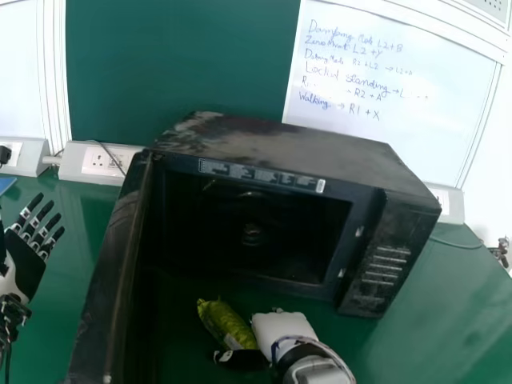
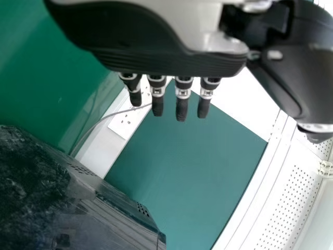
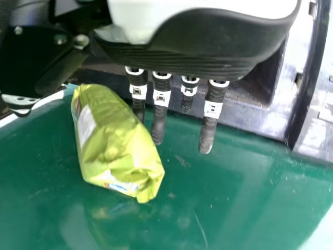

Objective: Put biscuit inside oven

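In the head view, 1 black microwave oven (image 1: pixel 296 148) stands on the green table (image 1: pixel 448 304), its door (image 1: pixel 104 272) swung wide open on the left. The yellow-green biscuit packet (image 1: pixel 226 324) lies outside the oven, in front of its opening, just beside the right hand (image 1: pixel 282 324). The left hand (image 1: pixel 28 260) is at the far left, past the door, its fingers straight and spread. Behind the oven are 1 green panel (image 1: pixel 176 64) and 1 whiteboard (image 1: pixel 392 96) with handwriting.

In the left wrist view, the left hand (image 2: pixel 166 57) has its fingers extended and holds nothing, with the oven's casing near it.

In the right wrist view, the right hand (image 3: pixel 192 47) is wide open, fingers nearly straight, between its thumb and fingers the packet. It has no grip on it; whether a finger touches the wrapper, I cannot tell.
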`<state>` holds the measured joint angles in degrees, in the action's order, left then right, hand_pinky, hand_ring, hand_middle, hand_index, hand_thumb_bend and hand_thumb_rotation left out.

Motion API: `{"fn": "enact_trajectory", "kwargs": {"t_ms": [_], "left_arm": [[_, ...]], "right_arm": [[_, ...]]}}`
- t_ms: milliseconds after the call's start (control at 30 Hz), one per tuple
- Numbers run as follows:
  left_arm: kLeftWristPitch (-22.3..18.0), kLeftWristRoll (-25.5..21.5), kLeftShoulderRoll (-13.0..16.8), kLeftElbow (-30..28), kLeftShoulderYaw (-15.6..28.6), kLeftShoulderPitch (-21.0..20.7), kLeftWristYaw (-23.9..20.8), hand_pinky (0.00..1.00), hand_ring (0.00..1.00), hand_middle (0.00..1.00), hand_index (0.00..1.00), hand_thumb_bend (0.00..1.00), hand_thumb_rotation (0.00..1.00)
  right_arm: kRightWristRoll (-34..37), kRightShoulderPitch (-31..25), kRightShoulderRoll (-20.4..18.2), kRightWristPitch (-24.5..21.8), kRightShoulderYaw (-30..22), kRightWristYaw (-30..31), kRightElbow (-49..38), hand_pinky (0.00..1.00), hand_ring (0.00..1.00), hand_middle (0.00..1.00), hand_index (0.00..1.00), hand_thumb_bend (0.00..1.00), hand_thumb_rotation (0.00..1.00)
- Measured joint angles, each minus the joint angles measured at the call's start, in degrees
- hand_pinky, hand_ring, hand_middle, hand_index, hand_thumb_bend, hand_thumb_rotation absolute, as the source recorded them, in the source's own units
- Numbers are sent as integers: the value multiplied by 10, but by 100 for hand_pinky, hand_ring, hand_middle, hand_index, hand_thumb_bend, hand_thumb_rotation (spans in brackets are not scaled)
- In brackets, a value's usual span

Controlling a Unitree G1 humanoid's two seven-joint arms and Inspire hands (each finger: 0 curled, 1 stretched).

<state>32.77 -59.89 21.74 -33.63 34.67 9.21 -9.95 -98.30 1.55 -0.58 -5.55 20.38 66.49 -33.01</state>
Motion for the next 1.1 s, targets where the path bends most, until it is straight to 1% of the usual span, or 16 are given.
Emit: {"fn": "enact_trajectory", "kwargs": {"t_ms": [133,233,333,400,500,567,633,733,900,967,1100], "left_arm": [[0,0,3,1,0,0,3,100,100,100,100,35,27],[0,0,4,1,1,0,3,100,100,100,100,35,27],[0,0,5,1,1,0,2,100,100,100,100,37,26],[0,1,5,1,1,0,2,100,100,100,100,38,27],[0,1,6,3,1,0,3,100,100,100,100,39,27],[0,1,7,4,1,0,3,100,100,100,100,39,27],[0,0,7,4,1,0,3,100,100,100,100,38,27],[0,0,7,4,1,0,3,100,100,100,100,40,26],[0,0,7,3,1,0,3,100,100,100,100,39,26],[0,1,7,3,1,0,3,100,100,100,100,39,27],[0,0,7,3,1,0,3,100,100,100,100,40,26]], "right_arm": [[1,2,0,-10,1,-4,19,52,64,73,84,100,67],[3,10,1,-12,2,-5,25,52,64,73,84,100,67],[7,15,2,-17,3,-4,29,55,67,75,85,100,66],[7,15,3,-20,5,-4,31,54,67,74,84,100,65],[6,16,4,-23,8,-6,33,51,64,73,84,100,65],[5,19,6,-25,11,-9,36,51,64,74,84,100,65],[5,22,6,-28,12,-8,40,58,71,78,85,98,66],[7,29,6,-32,12,0,45,61,73,79,86,97,65],[9,37,4,-45,12,5,51,58,71,77,85,96,61],[9,39,3,-52,12,5,54,54,68,76,85,95,59],[10,49,0,-61,13,8,66,49,65,74,85,94,58]]}}
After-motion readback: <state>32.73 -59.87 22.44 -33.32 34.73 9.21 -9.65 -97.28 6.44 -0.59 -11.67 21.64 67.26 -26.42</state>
